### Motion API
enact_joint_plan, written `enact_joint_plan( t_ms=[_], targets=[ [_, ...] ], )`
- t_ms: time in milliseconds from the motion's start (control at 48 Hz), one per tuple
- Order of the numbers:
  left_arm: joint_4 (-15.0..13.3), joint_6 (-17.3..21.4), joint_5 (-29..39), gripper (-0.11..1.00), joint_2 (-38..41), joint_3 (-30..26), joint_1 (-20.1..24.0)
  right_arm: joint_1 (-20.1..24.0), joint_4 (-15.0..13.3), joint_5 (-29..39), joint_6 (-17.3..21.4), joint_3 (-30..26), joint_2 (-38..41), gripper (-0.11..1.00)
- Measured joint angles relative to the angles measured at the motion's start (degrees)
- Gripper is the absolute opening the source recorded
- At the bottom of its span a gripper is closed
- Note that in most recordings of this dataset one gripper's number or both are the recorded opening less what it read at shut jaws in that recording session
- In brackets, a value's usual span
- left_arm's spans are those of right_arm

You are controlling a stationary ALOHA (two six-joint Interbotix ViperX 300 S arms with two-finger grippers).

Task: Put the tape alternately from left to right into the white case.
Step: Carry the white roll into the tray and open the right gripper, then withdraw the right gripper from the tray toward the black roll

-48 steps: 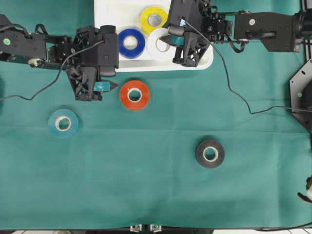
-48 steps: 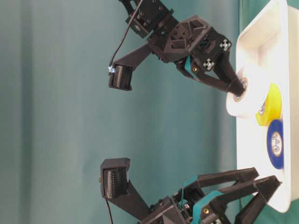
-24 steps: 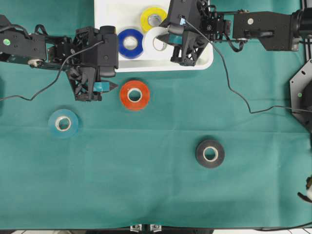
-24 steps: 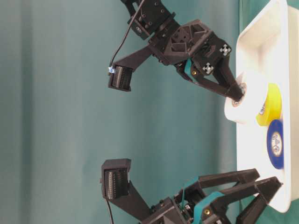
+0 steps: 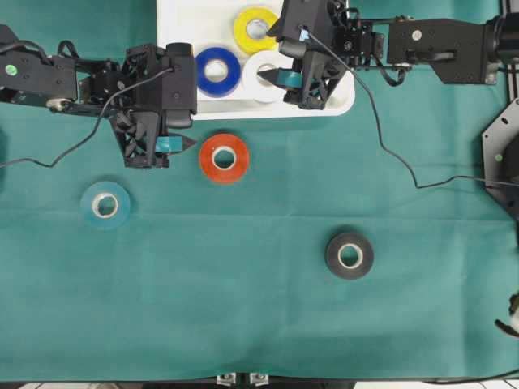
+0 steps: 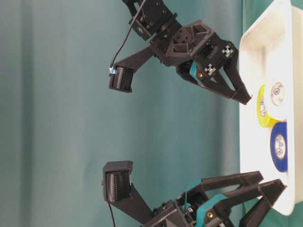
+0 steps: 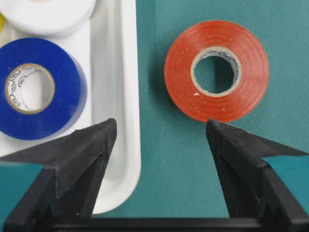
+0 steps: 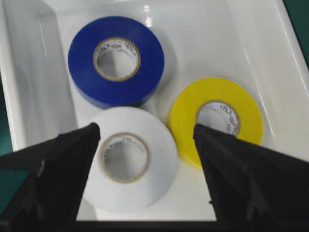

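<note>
The white case (image 5: pixel 195 20) lies at the table's far edge with three rolls of tape flat in it: blue (image 5: pixel 204 73), yellow (image 5: pixel 241 31) and white (image 5: pixel 253 87). My right gripper (image 5: pixel 276 69) hangs open just above the white roll (image 8: pixel 159 164), one finger either side, touching nothing. My left gripper (image 5: pixel 190 130) stands open over the case's near rim (image 7: pixel 128 96), just left of the red-orange roll (image 5: pixel 208 160), which lies on the cloth ahead of its right finger (image 7: pixel 231 150). A teal roll (image 5: pixel 89 207) and a black roll (image 5: pixel 334 258) lie loose on the cloth.
Green cloth covers the whole table. The right arm's black cable (image 5: pixel 389 154) trails over the cloth right of the case. A dark metal bracket (image 5: pixel 503 154) stands at the right edge. Each arm's boxy wrist camera sticks out above its gripper (image 6: pixel 122 78).
My right gripper has opened and let go of the white roll, which now lies flat in the case between blue and yellow. The left arm has not moved.
</note>
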Motion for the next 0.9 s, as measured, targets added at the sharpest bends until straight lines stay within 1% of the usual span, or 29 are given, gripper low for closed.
enact_joint_plan(
  t_ms=[271, 417, 729, 896],
  targets=[
    [0.0, 0.0, 0.0, 0.92, 0.0, 0.0, 0.09, 0.53, 0.0, 0.26, 0.09, 0.79, 0.0, 0.86],
    [0.0, 0.0, 0.0, 0.92, 0.0, 0.0, 0.09, 2.81, 0.0, 0.35, 0.44, 2.02, -0.62, 0.85],
    [0.0, 0.0, 0.0, 0.92, 0.0, 0.0, 0.09, 8.7, 0.0, 0.26, 0.53, 5.19, -5.01, 0.85],
    [0.09, -0.09, 0.0, 0.92, 0.0, 0.0, 0.0, 10.72, 0.09, 0.18, 0.62, 6.33, -6.06, 0.85]
  ],
)
